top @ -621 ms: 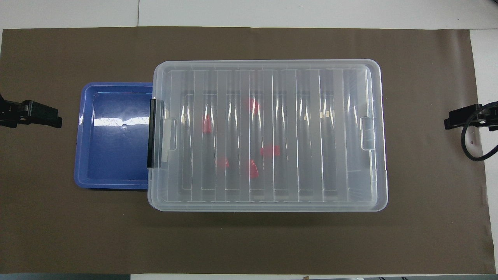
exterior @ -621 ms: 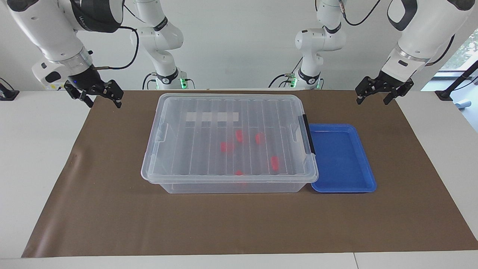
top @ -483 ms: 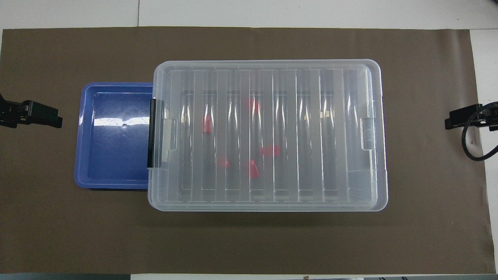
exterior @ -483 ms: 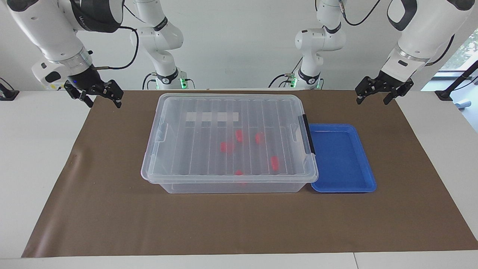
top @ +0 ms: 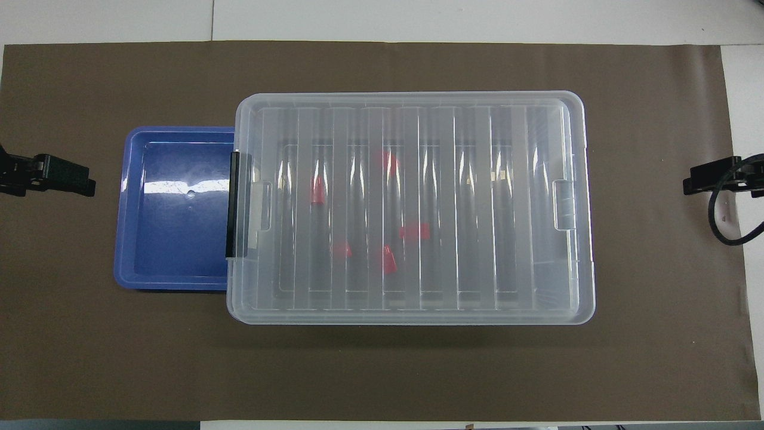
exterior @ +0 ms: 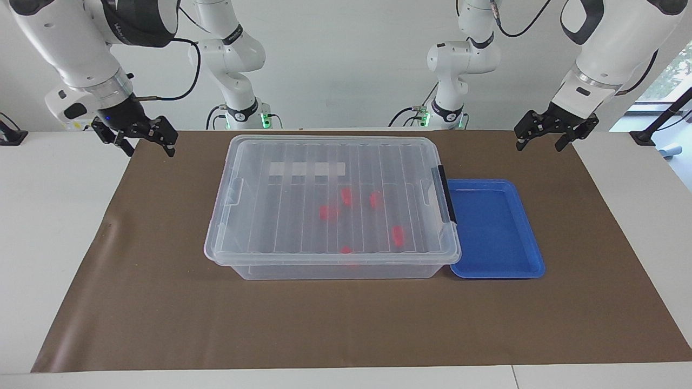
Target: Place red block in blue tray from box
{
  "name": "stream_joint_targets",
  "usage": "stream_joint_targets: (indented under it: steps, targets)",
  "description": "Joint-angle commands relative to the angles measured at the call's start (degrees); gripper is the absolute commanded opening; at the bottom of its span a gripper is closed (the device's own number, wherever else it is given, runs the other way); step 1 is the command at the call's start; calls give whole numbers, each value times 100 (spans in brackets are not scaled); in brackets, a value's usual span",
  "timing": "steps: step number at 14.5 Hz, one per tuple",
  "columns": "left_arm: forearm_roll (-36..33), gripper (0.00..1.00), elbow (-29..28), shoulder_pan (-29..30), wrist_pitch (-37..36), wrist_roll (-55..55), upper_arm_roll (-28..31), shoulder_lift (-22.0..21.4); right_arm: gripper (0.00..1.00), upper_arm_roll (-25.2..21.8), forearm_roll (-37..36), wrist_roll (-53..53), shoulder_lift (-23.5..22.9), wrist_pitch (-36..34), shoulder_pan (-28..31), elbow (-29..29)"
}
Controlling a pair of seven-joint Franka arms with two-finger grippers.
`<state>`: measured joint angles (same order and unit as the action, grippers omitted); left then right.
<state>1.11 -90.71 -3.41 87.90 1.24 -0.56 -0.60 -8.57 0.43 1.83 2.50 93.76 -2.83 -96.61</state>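
The box [exterior: 281,205], a clear bin with its ribbed lid closed, stands mid-table, also in the overhead view [top: 477,209]. Several red blocks lie inside under the lid, one [exterior: 397,235] near the latch end, also seen from overhead [top: 318,190]. The blue tray [exterior: 494,227] sits empty against the box toward the left arm's end, also in the overhead view [top: 173,239]. My left gripper [exterior: 540,143] is open and empty, up over the mat's left edge; its tip shows in the overhead view [top: 59,179]. My right gripper [exterior: 150,150] is open and empty over the mat's right edge, also seen from overhead [top: 710,179].
A brown mat [exterior: 162,302] covers the white table. The box has a black latch [exterior: 446,194] on the end that meets the tray, and a white label strip [exterior: 307,169] on its lid. Two more arm bases stand at the robots' edge.
The right gripper has barely moved. The left gripper, box, tray and blocks have not moved.
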Motion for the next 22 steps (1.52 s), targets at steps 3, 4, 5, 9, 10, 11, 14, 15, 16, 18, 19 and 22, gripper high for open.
stream_joint_targets:
  steps: [3,4,5,9,10,11,14,15,16,18,19,22]
  targets:
    - [65,100,-87,51,25,52,-6,-63,100,66,63,-218,31,686,-155,-393]
    - [65,100,-87,51,17,52,-6,-63,100,66,63,-427,-30,783,-244,-402]
    - [65,100,-87,51,25,52,-6,-63,100,66,63,-577,-109,854,-366,-420]
    - [65,100,-87,51,17,52,-6,-63,100,66,63,-921,-180,1363,-666,-814]
    - [65,100,-87,51,25,52,-6,-63,100,66,63,-1096,-223,1443,-692,-876]
    - [65,100,-87,51,25,52,-6,-63,100,66,63,-1202,-241,1487,-762,-955]
    - [65,100,-87,51,25,52,-6,-63,100,66,72,-1317,-303,1794,-885,-1114]
    - [65,100,-87,51,25,60,-6,-63,100,66,72,-1317,-338,1812,-912,-1114]
    - [65,100,-87,51,25,52,-6,-63,100,66,72,-1326,-382,1839,-912,-1132]
    - [65,100,-87,51,25,52,-6,-63,100,66,72,-1326,-391,1987,-965,-1245]
    - [65,100,-87,51,25,52,-6,-63,100,75,72,-1326,-373,2119,-1044,-1403]
    - [65,100,-87,51,25,52,-6,-63,100,66,72,-1300,-373,2305,-1080,-1615]
